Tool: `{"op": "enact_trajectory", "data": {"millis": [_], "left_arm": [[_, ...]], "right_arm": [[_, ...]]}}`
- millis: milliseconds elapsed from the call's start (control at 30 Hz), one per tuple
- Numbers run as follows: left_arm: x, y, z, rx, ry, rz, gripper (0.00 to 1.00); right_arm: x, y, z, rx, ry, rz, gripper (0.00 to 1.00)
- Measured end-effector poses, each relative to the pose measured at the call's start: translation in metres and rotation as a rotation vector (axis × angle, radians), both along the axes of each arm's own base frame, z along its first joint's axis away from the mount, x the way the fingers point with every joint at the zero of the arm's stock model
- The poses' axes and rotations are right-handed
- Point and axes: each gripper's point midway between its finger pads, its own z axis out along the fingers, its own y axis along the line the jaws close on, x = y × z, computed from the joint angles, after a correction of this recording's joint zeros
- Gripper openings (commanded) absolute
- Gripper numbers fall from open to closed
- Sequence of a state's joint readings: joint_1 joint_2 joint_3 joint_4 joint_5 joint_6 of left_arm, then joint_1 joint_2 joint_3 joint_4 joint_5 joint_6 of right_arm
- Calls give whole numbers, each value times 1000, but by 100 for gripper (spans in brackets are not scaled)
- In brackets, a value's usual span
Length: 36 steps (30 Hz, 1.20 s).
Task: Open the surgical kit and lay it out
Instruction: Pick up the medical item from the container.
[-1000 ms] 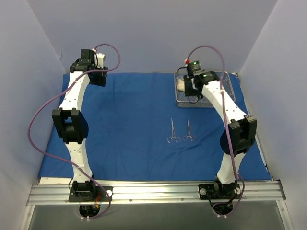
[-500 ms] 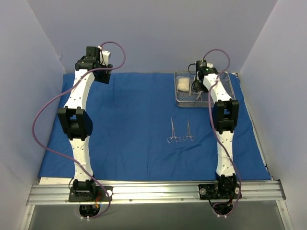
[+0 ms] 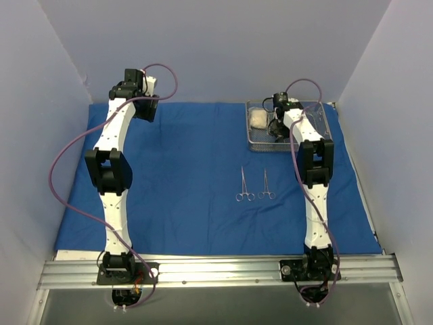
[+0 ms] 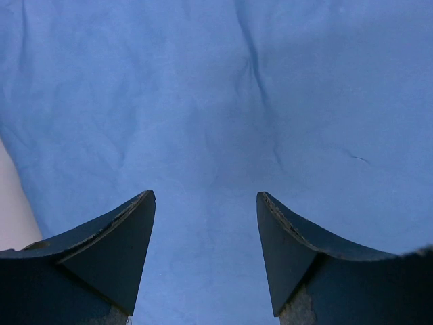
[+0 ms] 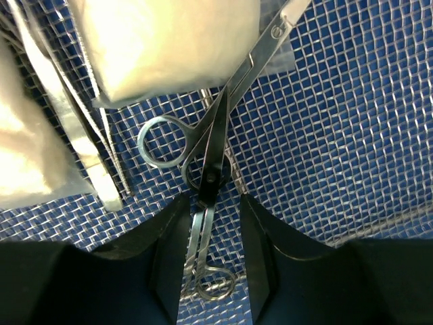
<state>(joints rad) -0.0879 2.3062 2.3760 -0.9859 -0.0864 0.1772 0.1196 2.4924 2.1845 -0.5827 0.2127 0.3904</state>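
The blue cloth wrap [image 3: 189, 169] lies spread flat on the table. The wire-mesh steel tray [image 3: 318, 128] stands on its back right corner. In the right wrist view the tray [image 5: 338, 135] holds two white gauze packets [image 5: 169, 40] [image 5: 27, 149], tweezers [image 5: 88, 149] and crossed silver scissors [image 5: 206, 176]. My right gripper [image 5: 211, 203] is open, low in the tray, its fingers either side of the shanks of one pair of scissors. Two clamps [image 3: 244, 184] [image 3: 266, 185] lie side by side on the cloth. My left gripper [image 4: 206, 200] is open and empty over the cloth's back left corner [image 3: 145, 101].
The pale table surface [image 4: 10, 203] shows past the cloth's edge in the left wrist view. White walls close in the back and both sides. A metal rail [image 3: 216, 271] with the arm bases runs along the near edge.
My right arm has stretched out towards the back and its gripper has come down into the tray over a pair of scissors. My left gripper has shifted slightly right at the back left corner.
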Motion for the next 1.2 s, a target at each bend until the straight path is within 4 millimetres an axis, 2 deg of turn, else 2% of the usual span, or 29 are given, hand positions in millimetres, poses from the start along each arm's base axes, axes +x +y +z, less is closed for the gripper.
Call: {"op": "enact_trajectory", "data": {"millis": [233,333,467,500,567,1067,1200], "left_arm": [[1,4,3,10,-9,9,71],[2,5,4,12,-13,11,71],[2,5,4,15,-13,11,71],[2,6,5,18,-13,11,71],[2,6,5,21,-14,10,71],[2,8,5,30,-14,11,71],[2,9,5,35,-14,13,71]], "right_arm": [[-2,8,0,39,-27,-9,31],[-1,9,-1,57,-28,-5,28],[0,11,-2,79,-40,2,11],[0,10,-2,78,-44,1,4],[3,11,-2,102,-52,5,0],[2,15,8,157,-55,47,0],[6,15,28,158,-94,53,0]]}}
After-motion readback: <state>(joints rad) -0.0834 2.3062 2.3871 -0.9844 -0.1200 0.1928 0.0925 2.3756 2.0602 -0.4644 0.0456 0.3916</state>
